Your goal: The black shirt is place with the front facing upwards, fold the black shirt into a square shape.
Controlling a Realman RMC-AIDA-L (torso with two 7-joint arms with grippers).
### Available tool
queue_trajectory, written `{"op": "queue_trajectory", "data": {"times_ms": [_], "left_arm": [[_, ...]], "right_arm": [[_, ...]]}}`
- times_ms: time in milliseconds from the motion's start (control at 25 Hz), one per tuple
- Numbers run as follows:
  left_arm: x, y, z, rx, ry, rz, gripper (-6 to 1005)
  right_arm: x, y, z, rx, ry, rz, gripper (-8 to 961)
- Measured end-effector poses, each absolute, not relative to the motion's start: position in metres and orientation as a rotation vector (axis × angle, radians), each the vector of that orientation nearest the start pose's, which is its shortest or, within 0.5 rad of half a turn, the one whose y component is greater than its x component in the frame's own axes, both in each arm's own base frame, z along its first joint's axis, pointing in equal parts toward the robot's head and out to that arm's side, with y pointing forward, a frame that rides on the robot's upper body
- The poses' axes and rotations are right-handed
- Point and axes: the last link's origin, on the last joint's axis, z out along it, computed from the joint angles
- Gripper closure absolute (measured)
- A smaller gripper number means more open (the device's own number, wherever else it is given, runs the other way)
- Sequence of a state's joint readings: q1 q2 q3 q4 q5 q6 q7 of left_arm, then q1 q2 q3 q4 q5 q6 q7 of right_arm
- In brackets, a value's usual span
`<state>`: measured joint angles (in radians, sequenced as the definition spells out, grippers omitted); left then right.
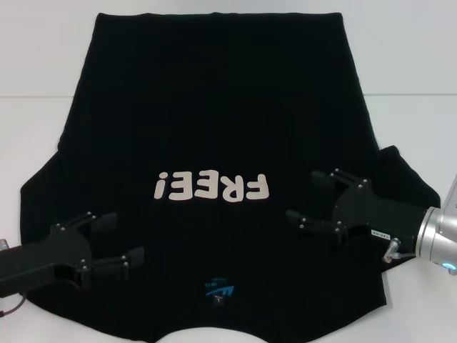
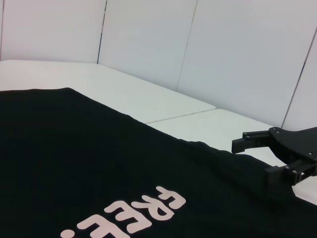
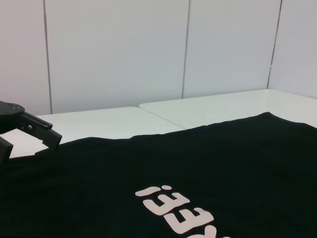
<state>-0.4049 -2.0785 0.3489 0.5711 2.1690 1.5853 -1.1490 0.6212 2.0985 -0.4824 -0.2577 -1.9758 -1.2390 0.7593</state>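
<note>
One black shirt (image 1: 214, 128) lies flat, print up, on the white worktop (image 1: 414, 64). Left tool (image 1: 118, 239) at lower left and right tool (image 1: 310, 196) at right centre, both spread above it.

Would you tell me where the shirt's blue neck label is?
In the head view, the blue neck label sits near the black shirt's collar, below the FREE! print.

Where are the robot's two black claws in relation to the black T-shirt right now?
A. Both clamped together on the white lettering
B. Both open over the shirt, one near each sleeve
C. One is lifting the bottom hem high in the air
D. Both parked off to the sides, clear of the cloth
B: in the head view the left gripper and right gripper sit open over the flat black shirt, one near each sleeve, either side of the white "FREE!" print.
</note>
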Motion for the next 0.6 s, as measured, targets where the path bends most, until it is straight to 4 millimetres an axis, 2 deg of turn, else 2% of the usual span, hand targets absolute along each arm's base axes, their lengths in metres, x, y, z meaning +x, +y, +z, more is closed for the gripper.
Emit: {"op": "queue_trajectory", "data": {"times_ms": [600], "left_arm": [[-0.3321,0.2805,0.0104,-2.516,-0.7,-0.673,52]], "right_arm": [[0.2751,0.3437,-0.0601,-2.527,0.316,0.602,26]]}}
